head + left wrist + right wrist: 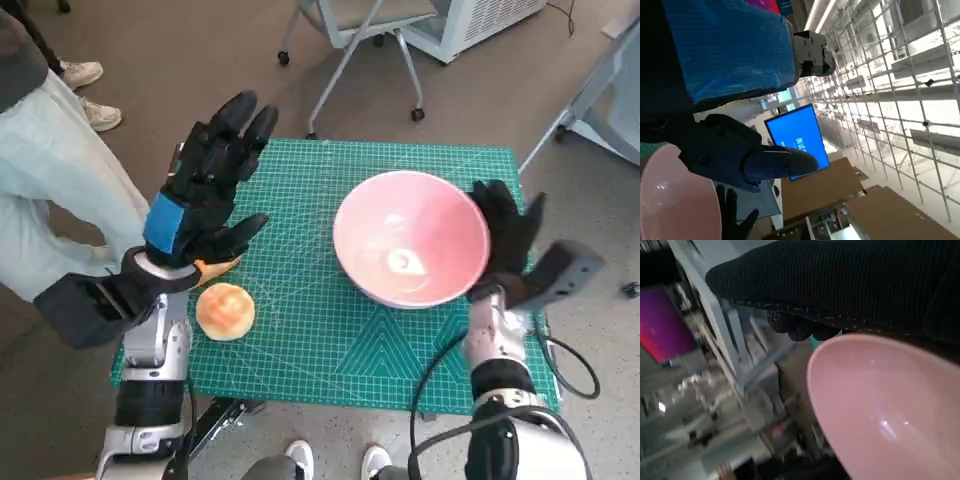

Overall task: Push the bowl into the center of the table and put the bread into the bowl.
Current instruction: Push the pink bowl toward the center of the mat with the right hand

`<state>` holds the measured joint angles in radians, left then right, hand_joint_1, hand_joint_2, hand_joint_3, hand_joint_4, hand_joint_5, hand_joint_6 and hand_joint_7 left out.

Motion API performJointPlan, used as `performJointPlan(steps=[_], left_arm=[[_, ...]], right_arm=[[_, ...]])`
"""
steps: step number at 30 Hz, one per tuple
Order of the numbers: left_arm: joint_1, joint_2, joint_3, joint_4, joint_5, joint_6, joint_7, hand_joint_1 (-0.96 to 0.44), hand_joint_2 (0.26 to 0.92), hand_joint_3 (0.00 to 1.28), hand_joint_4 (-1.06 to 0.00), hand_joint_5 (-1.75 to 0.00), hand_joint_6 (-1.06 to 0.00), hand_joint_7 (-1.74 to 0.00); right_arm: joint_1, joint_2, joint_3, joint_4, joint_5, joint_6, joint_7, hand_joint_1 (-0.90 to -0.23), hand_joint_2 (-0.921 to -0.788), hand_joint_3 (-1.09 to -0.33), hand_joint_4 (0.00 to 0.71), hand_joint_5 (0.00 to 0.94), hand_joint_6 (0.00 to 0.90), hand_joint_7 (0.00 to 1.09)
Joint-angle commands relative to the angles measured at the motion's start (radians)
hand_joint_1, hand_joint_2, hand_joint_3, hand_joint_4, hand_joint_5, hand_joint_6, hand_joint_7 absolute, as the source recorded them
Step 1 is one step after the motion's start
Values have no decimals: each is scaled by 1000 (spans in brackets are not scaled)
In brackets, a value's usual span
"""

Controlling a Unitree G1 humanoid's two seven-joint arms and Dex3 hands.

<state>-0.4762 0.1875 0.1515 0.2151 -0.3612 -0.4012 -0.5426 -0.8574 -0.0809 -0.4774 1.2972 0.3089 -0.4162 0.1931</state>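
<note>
Pushing the bowl (410, 238) toward the middle of the worktop (330, 340) looks like the step in hand: the bowl sits right of centre on the green mat, and the right hand (508, 235) stands against its outer wall on the far right side. That hand grips nothing; its fingers (495, 200) are spread flat along the rim, though whether the palm truly touches the wall is hard to tell, since the right wrist view shows only the glove close over the pink rim.

To do this well, the push should come low on the wall rather than at the rim, so the bowl slides instead of tipping. It should run straight leftward, slowly, and stop once the bowl is centred, short of the bread (225, 310).

The bread lies near the front left of the mat, well apart from the bowl. The left hand (205, 195) hovers above and just behind it, fingers apart, holding nothing. Keeping that hand raised leaves the bowl's path free; it should wait until the bowl rests before reaching for the bread.
</note>
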Motion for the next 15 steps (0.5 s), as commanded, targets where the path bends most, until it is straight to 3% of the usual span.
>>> performJointPlan(steps=[1, 15], left_arm=[[32, 9, 11, -38, -13, 21, 10, -581, 921, 349, -127, -9, 1, -396], [71, 12, 33, -75, 9, 12, 51, -578, 921, 343, -127, -7, 1, -434]], right_arm=[[-12, 20, 9, 19, -11, 32, 15, -585, -921, -879, 177, 13, 227, 277], [-65, 76, -2, 27, 6, 54, 37, -563, -921, -876, 188, 8, 223, 234]])
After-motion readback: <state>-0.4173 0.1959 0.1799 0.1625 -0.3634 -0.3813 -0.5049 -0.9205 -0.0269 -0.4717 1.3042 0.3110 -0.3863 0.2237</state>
